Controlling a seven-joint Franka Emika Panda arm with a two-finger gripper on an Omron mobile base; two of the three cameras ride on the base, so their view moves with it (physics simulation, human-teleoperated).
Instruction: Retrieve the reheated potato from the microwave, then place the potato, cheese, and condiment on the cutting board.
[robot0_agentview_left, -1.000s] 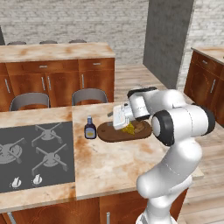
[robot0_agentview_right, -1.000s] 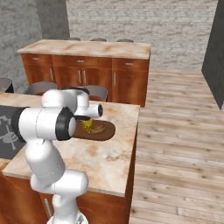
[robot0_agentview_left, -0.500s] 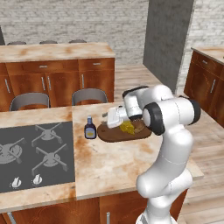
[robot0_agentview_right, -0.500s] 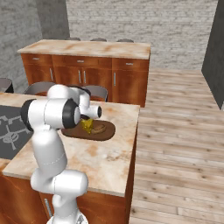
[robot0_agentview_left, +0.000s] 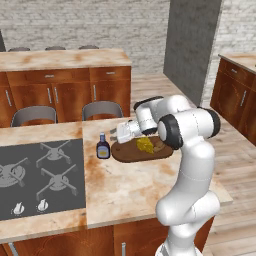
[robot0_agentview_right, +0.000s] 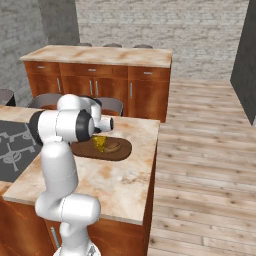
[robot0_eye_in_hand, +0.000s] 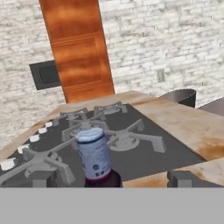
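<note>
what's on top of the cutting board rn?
The cheese and the potato lie on the cutting board. The condiment stands beside it on the counter. The arm covers the board's far edge.

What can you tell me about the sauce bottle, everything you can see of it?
The condiment is a small bottle of dark brown sauce with a pale label, narrow neck and bluish cap. It stands upright on the marble-look counter, beside the cooktop and just off the cutting board's left end. The open gripper points at it from close by without touching it.
</note>
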